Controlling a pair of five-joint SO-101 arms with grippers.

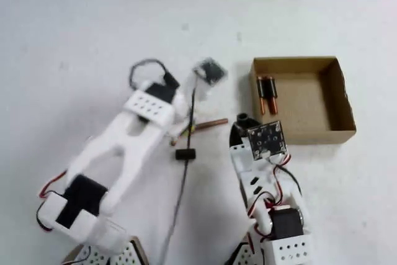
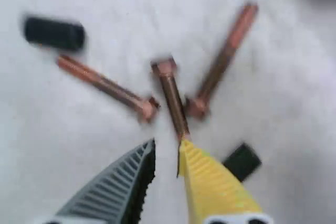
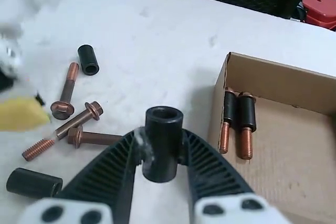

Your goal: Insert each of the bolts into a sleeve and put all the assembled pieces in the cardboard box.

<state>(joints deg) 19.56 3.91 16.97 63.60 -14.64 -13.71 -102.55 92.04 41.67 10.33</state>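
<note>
Three copper bolts lie in a loose cluster on the white table; the middle bolt (image 2: 172, 95) points its threaded end at my left gripper (image 2: 166, 148). That gripper hangs just over it, narrowly open, its yellow finger (image 2: 210, 182) above the bolt's tip. Loose black sleeves (image 2: 54, 32) (image 2: 241, 160) lie on either side. My right gripper (image 3: 161, 145) is shut on an upright black sleeve (image 3: 163, 140), beside the cardboard box (image 1: 338, 100). Two assembled pieces (image 1: 267, 94) lie inside the box. The bolts lie between the arms.
A black cable (image 1: 185, 172) runs down the table between the arms, past a loose sleeve (image 1: 185, 154). The box's near wall (image 3: 218, 108) stands close to the held sleeve. Open tabletop lies beyond the bolts and to the far left.
</note>
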